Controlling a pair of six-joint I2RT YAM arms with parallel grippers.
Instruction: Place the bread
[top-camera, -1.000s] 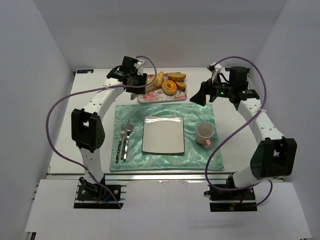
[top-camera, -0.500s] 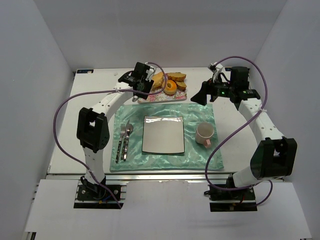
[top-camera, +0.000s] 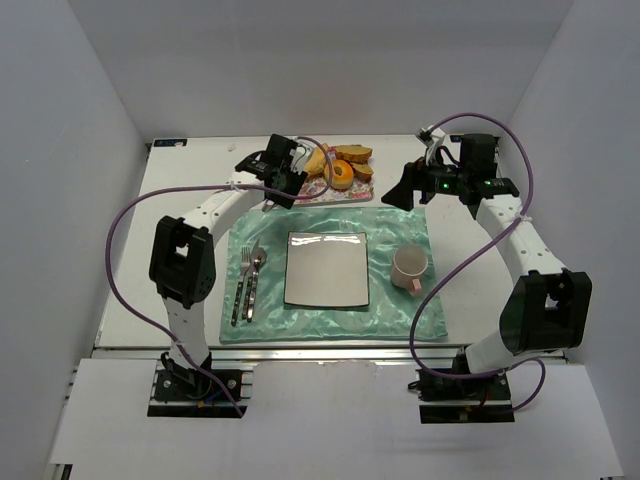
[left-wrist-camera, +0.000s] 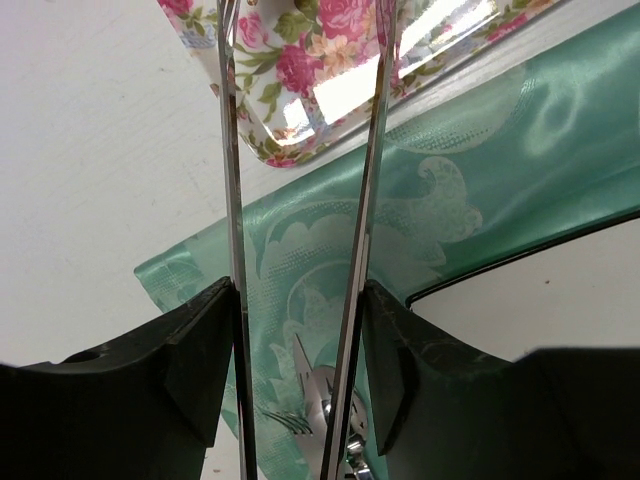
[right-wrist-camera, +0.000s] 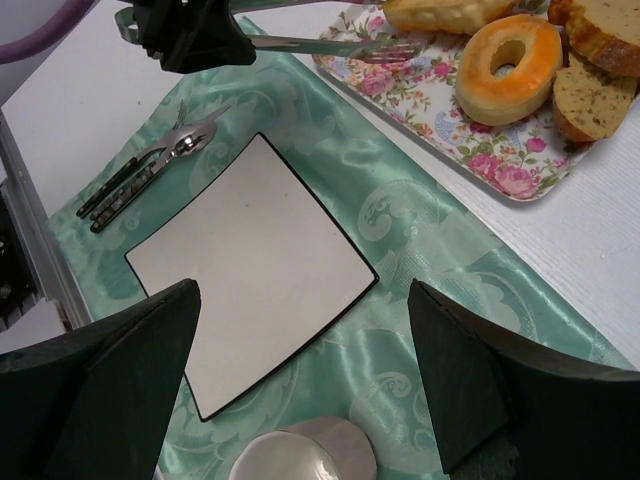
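Observation:
The bread (top-camera: 318, 160), a golden-yellow loaf, lies on the left part of the floral tray (top-camera: 357, 193), and its lower edge shows at the top of the right wrist view (right-wrist-camera: 440, 12). My left gripper (top-camera: 283, 170) is closing on metal tongs (right-wrist-camera: 330, 45), whose two arms run between the jaws (left-wrist-camera: 372, 200). The tong tips reach the bread's near end over the tray (right-wrist-camera: 500, 175); I cannot tell whether they touch it. My right gripper (top-camera: 400, 190) hangs open and empty above the green placemat (right-wrist-camera: 430, 250).
An orange ring-shaped piece (right-wrist-camera: 508, 55) and brown-crusted slices (right-wrist-camera: 595, 60) share the tray. A square white plate (top-camera: 326, 268) lies mid-placemat, with a fork and knife (top-camera: 247, 285) to its left and a pink mug (top-camera: 410, 266) to its right. White walls enclose the table.
My left gripper has turned and come down a little with the tongs over the tray's left end, toward the bread. The right arm has stayed still.

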